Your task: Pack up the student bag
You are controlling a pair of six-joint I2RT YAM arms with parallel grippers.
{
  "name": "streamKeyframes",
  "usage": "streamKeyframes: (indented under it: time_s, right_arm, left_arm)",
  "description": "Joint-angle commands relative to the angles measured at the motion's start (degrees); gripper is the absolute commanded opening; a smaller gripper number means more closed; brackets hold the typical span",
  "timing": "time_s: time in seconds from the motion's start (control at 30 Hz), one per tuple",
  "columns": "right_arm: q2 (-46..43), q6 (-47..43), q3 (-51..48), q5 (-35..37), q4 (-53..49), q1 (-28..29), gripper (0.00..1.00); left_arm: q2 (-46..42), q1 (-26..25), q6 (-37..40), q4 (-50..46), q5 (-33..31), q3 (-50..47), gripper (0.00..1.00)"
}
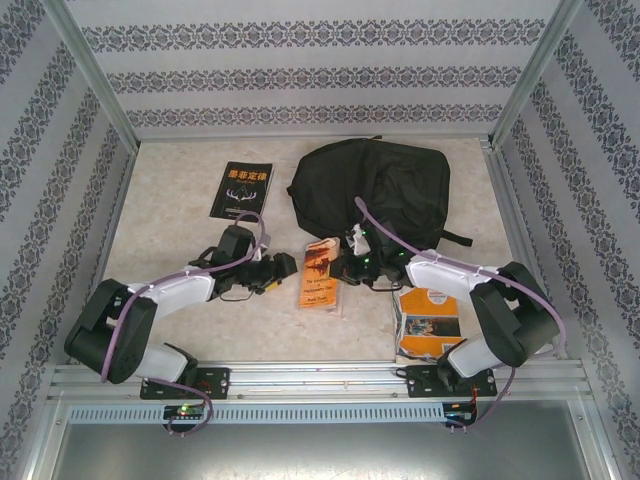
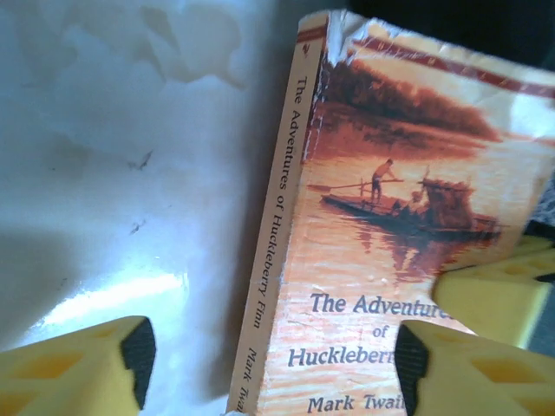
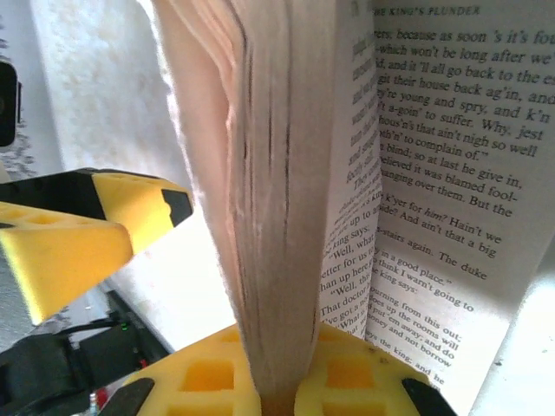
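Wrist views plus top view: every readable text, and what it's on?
"The Adventures of Huckleberry Finn", "Mark Twai…": spine of the orange paperback.
"The Adventure… of Huckleber… Mark Twai…": its cover, partly hidden.
"KING'S PLUNDER": header of its open page.
Black book: orange characters, too small to read.
Orange item by the right arm's base: print too small.

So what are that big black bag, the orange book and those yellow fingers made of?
The student bag looks like soft matte black fabric: it slumps and creases. The Huckleberry Finn book is a paperback: paper pages, thin shiny card cover, frayed at its corner. The yellow fingers seem moulded hard plastic with recessed pockets, tipped with black pads, perhaps rubber.
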Motion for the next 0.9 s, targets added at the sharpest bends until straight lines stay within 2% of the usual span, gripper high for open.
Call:
streamKeyframes:
  time_s: [0.0,0.27,0.47,0.57,0.67,0.77,0.87]
  right_arm:
    - [-1.24,1.85,-1.54,-8.02,7.41,-1.27,0.0]
    - [-4.18,6.49,-3.5,-12.4,14.86,-2.35,0.0]
    - [-3.86,10.38,-5.16,-13.91,21.16,-2.35,0.0]
    - [-3.32,11.86,-5.62,-14.04,23.29,-2.26,0.0]
    - [-2.55,12.48,-5.71,-13.82,24.07,-2.07,0.0]
    - [-2.14,11.9,-5.53,-13.04,23.14,-2.15,0.0]
    - [-2.25,10.97,-5.62,-11.21,21.49,-2.93,0.03]
  left_arm:
    - [-1.08,0.56,0.26,-0.14,4.25,-0.19,0.78]
    - [2.67,0.57,-7.2,12.55,10.1,-2.45,0.81]
    - [7.97,0.48,-17.38,31.75,14.49,-5.18,0.76]
    - [10.86,0.39,-23.5,41.79,16.17,-6.16,0.69]
    - [13.02,0.39,-28.16,50.61,17.31,-6.52,0.57]
    - [14.22,0.3,-30.89,55.17,17.34,-7.02,0.43]
    - [14.27,0.27,-31.42,55.83,17.74,-7.01,0.29]
